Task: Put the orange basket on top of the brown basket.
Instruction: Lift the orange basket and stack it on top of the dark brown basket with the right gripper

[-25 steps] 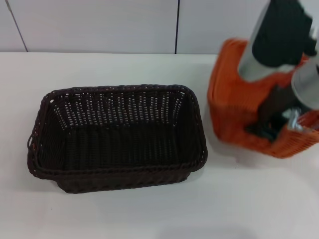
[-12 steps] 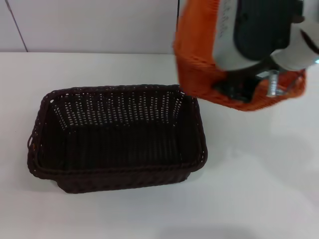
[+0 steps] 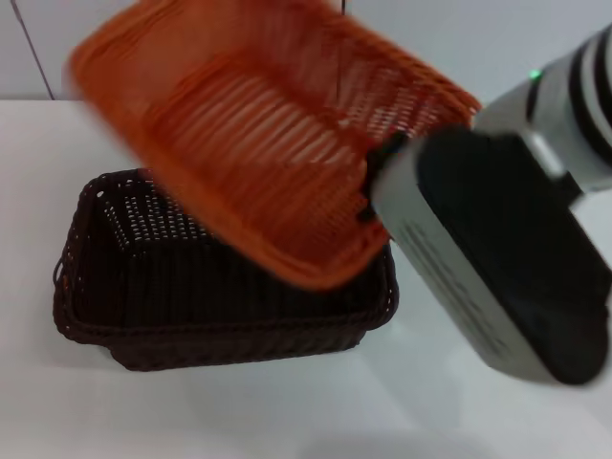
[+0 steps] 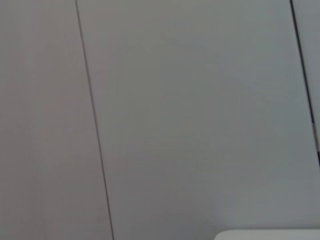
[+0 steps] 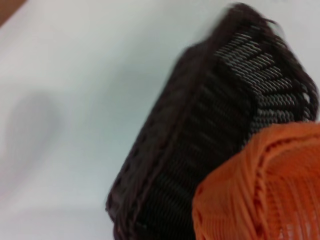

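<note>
The orange basket (image 3: 258, 143) hangs tilted in the air over the brown basket (image 3: 191, 306), its open side facing me. My right gripper (image 3: 375, 182) is shut on the orange basket's right rim and holds it above the brown basket's right half. The brown basket stands upright on the white table. The right wrist view shows the brown basket (image 5: 210, 130) below and a corner of the orange basket (image 5: 260, 190) close by. My left gripper is out of view; its wrist camera sees only a wall.
The white table (image 3: 287, 411) spreads around the baskets. A pale panelled wall (image 3: 239, 29) stands behind it. My right arm (image 3: 507, 258) fills the right side of the head view.
My right gripper has carried the orange basket from the right side of the table up and leftward, over the brown basket. The basket has tilted to show its inside. The brown basket has not moved.
</note>
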